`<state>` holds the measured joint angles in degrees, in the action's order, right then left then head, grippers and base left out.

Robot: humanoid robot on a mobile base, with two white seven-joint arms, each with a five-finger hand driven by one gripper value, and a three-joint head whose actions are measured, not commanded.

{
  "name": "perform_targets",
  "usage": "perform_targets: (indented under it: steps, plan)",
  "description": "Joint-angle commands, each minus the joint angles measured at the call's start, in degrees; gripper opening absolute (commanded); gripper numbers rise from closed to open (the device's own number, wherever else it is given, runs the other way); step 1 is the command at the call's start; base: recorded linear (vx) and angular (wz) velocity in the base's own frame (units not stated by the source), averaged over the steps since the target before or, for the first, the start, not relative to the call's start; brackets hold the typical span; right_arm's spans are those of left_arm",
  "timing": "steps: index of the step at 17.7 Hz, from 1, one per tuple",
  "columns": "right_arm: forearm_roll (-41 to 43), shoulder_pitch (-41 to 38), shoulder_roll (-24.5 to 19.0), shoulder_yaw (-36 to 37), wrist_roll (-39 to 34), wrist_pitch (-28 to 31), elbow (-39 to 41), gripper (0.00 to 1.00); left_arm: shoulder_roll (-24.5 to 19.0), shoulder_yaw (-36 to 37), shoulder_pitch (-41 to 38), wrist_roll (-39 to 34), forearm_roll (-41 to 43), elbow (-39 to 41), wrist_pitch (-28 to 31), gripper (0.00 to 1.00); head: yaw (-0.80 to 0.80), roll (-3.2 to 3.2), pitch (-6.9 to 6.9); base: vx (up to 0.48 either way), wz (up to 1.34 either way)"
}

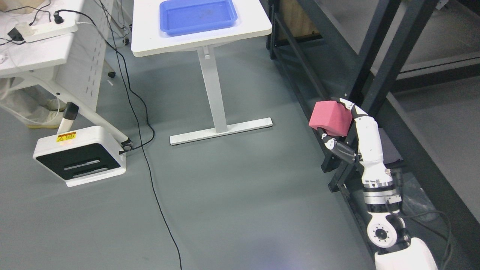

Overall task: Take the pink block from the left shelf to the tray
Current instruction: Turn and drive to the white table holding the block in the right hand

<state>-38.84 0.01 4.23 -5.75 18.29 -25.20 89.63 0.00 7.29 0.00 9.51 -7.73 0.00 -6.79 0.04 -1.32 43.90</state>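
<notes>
My right hand (339, 125) comes up from the lower right and is shut on a pink block (330, 117). It holds the block in the air over the grey floor, in front of the dark shelf frame (378, 71). White fingers wrap over the block's top and right side, the thumb sits under it. A blue tray (198, 15) lies on a white table (150, 37) at the top centre, far from the block. My left arm is out of view.
A white and black device (80, 155) sits on the floor at the left, with a black cable (150, 168) running across the floor. A second white table with a power strip (45, 30) stands at the top left. The table's T-foot (221, 131) stands mid-floor.
</notes>
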Motion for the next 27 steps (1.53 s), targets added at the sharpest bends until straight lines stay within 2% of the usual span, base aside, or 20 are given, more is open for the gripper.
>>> perform_targets:
  steps: [1,17,27]
  plan:
    - [0.3,-0.5,0.3,0.4,-0.3,0.0,0.2,0.09,-1.0,0.0,-1.1,0.0,0.0,1.0,0.0,1.00,0.00,0.00,0.00,-0.023,0.34]
    - [0.3,-1.1,0.3,0.3,-0.4,0.0,0.3,0.10,-1.0,0.0,-1.1,0.0,0.0,1.0,0.0,1.00,0.00,0.00,0.00,0.039,0.25]
    - [0.3,-1.2,0.2,0.3,-0.4,0.0,0.3,0.10,-1.0,0.0,-1.1,0.0,0.0,1.0,0.0,1.00,0.00,0.00,0.00,0.182,0.13]
